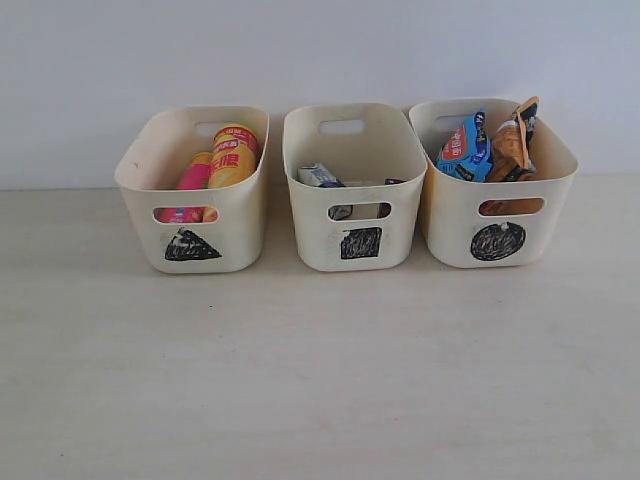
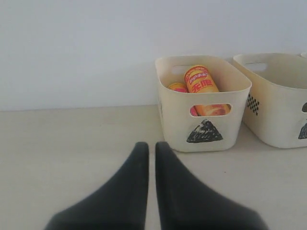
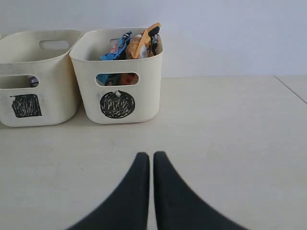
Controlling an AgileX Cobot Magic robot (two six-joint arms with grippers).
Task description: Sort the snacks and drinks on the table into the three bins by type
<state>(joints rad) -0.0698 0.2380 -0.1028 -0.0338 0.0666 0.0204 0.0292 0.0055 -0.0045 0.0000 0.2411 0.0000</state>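
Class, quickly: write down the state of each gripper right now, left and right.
Left gripper: closed, holding nothing.
Right gripper: closed, holding nothing.

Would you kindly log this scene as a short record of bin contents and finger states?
triangle bin: yellow Lay's tube, pink chip tube
square bin: blue-and-white carton, dark carton barely showing
circle bin: blue chip bag, orange bag
table: nothing seen outside the bins
left fingers: shut, empty
right fingers: shut, empty
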